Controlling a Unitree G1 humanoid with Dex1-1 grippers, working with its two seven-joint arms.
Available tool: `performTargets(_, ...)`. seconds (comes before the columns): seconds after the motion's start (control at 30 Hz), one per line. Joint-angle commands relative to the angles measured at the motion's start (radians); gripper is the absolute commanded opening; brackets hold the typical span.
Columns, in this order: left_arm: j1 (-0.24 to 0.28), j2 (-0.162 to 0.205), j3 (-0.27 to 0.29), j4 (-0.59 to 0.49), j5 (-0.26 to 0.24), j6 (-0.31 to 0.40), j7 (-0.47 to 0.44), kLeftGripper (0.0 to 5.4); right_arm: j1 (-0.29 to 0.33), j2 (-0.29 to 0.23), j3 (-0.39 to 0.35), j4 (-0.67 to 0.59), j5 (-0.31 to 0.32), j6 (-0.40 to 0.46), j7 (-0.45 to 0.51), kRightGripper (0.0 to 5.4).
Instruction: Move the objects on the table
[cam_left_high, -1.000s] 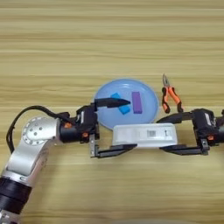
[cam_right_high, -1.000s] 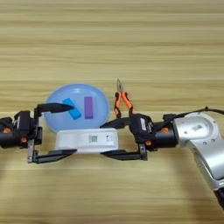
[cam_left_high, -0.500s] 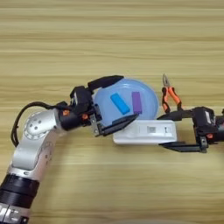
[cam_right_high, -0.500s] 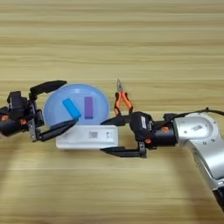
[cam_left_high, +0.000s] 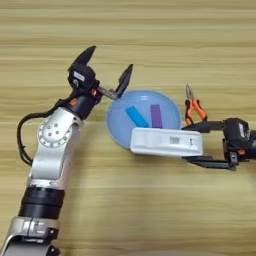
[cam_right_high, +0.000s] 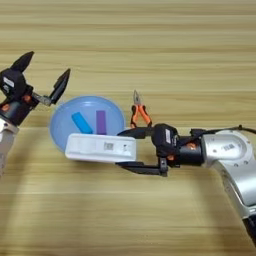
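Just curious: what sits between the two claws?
Between the left gripper and right gripper: the light-blue plate and the white bar across its near rim, in both views.

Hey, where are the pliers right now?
The pliers lie on the table just right of the blue plate, beyond the right gripper and the white bar.

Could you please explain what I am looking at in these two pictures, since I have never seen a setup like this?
Both pictures come from a stereo camera on a humanoid robot's head, looking down at a wooden table. The left gripper is raised with its fingers spread, holding nothing. The right gripper has its fingers around one end of a white bar, which lies partly over a light-blue plate. On the plate are a blue block and a purple block. Orange-handled pliers lie beside it.
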Motion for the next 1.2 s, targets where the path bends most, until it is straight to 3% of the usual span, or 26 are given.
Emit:
performTargets(0.03,-0.029,-0.02,0.04,0.106,0.068,0.04,0.147,5.4,-0.001,0.005,-0.015,0.007,0.011,-0.02,0.0,2.91)
performTargets(0.23,-0.034,-0.032,0.054,0.202,0.125,0.012,0.268,5.4,0.001,0.007,-0.016,0.012,0.013,-0.028,-0.006,2.91)
performTargets(0.43,-0.034,-0.042,0.068,0.257,0.141,-0.002,0.339,5.4,0.008,0.015,-0.029,0.015,0.02,-0.033,-0.016,2.91)
performTargets(0.97,-0.029,-0.045,0.071,0.295,0.118,-0.093,0.335,5.4,0.034,0.054,-0.072,0.053,0.031,-0.067,-0.045,2.91)
performTargets(1.2,-0.029,-0.045,0.069,0.305,0.111,-0.102,0.326,5.4,0.035,0.072,-0.111,0.093,0.008,-0.095,-0.113,2.91)
